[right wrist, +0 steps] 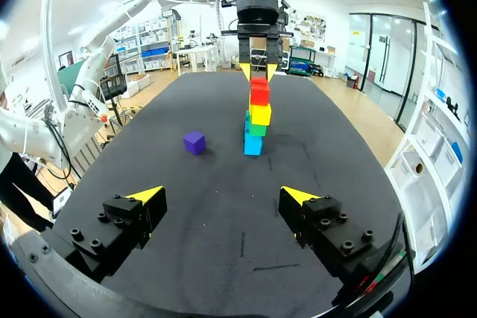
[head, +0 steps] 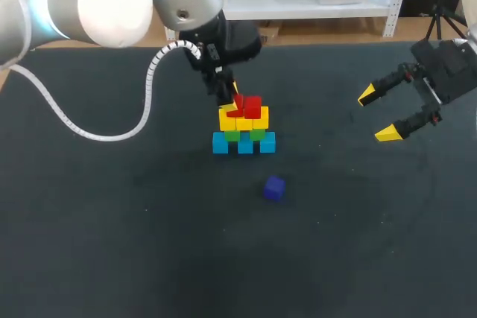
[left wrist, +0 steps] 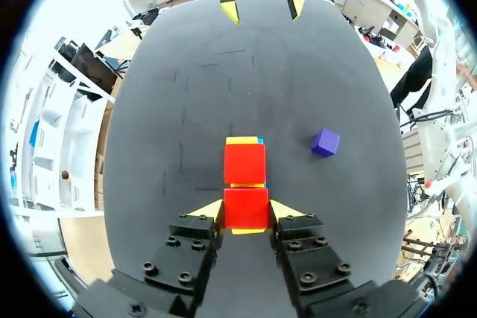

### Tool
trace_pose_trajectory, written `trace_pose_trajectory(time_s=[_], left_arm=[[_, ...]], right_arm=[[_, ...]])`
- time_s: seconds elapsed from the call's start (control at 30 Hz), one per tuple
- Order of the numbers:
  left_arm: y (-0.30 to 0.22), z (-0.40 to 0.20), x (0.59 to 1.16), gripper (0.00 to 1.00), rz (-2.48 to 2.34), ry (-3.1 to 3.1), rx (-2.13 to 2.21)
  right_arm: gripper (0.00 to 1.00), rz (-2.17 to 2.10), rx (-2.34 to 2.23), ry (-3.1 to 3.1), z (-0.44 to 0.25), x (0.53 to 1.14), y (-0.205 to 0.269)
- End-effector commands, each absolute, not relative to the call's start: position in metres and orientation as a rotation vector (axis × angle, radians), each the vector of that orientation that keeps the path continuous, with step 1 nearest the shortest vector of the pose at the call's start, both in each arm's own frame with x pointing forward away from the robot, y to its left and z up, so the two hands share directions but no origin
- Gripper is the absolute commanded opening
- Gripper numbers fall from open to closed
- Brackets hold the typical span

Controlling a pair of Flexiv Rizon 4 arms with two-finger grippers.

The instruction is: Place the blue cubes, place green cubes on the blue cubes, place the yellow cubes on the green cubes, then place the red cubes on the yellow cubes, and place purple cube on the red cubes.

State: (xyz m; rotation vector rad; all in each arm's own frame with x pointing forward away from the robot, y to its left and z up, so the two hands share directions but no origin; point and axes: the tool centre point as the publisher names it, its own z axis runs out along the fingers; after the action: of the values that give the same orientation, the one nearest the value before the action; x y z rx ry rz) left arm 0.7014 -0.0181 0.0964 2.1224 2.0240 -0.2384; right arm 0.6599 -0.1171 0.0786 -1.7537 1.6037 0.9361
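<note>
A cube stack [head: 244, 130] stands upright at table centre, its blue base row [head: 244, 143] running nine to three o'clock. The left gripper [left wrist: 247, 211] pinches a red cube [left wrist: 246, 205] on top, and from that wrist the green layer is hidden. A purple cube [head: 273, 188] lies at the stack's five o'clock. The right gripper [head: 377, 114] hangs spread at three o'clock.

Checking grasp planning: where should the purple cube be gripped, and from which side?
Probably from above, on two opposite side faces: the purple cube sits flat and alone on the table, apart from the stack, all sides free.
</note>
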Motion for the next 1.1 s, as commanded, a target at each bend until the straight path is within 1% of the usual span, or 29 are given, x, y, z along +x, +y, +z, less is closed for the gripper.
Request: trace_pose_trajectory(time_s=[0.03, 0.2, 0.43, 0.53, 0.63, 0.77, 0.8, 0.83, 0.87, 1.0, 1.1], left_arm=[[-0.0182, 0.0960, 0.7011, 0.10, -0.238, 2.021, 2.123], [-0.0184, 0.0957, 0.7012, 0.11, -0.239, 2.022, 2.122], [-0.0187, 0.0944, 0.7004, 0.19, -0.242, 2.026, 2.123], [-0.0186, 0.0938, 0.7000, 0.21, -0.245, 2.027, 2.125], [-0.0187, 0.0937, 0.6999, 0.28, -0.246, 2.028, 2.126], [-0.0185, 0.0937, 0.7002, 0.46, -0.245, 2.028, 2.124], [-0.0184, 0.0938, 0.7002, 0.48, -0.246, 2.029, 2.123], [-0.0184, 0.0938, 0.7003, 0.59, -0.246, 2.029, 2.122], [-0.0184, 0.0938, 0.7003, 0.65, -0.246, 2.029, 2.122], [-0.0184, 0.0938, 0.7005, 0.76, -0.246, 2.027, 2.124], [-0.0179, 0.0948, 0.7001, 0.80, -0.248, 2.027, 2.121]], right_arm=[[1.00, 0.936, -1.753, 1.602, 0.0782, 0.6602, -0.1169], [1.00, 0.936, -1.753, 1.602, 0.0782, 0.6602, -0.1169], [1.00, 0.936, -1.753, 1.602, 0.0782, 0.6602, -0.1169], [1.00, 0.936, -1.753, 1.602, 0.0782, 0.6602, -0.1169], [1.00, 0.936, -1.753, 1.602, 0.0782, 0.6602, -0.1169], [1.00, 0.936, -1.753, 1.602, 0.0782, 0.6602, -0.1169], [1.00, 0.936, -1.753, 1.602, 0.0782, 0.6602, -0.1169], [1.00, 0.936, -1.753, 1.602, 0.0782, 0.6602, -0.1169], [1.00, 0.936, -1.753, 1.602, 0.0782, 0.6602, -0.1169], [1.00, 0.936, -1.753, 1.602, 0.0782, 0.6602, -0.1169], [1.00, 0.936, -1.753, 1.602, 0.0782, 0.6602, -0.1169]])
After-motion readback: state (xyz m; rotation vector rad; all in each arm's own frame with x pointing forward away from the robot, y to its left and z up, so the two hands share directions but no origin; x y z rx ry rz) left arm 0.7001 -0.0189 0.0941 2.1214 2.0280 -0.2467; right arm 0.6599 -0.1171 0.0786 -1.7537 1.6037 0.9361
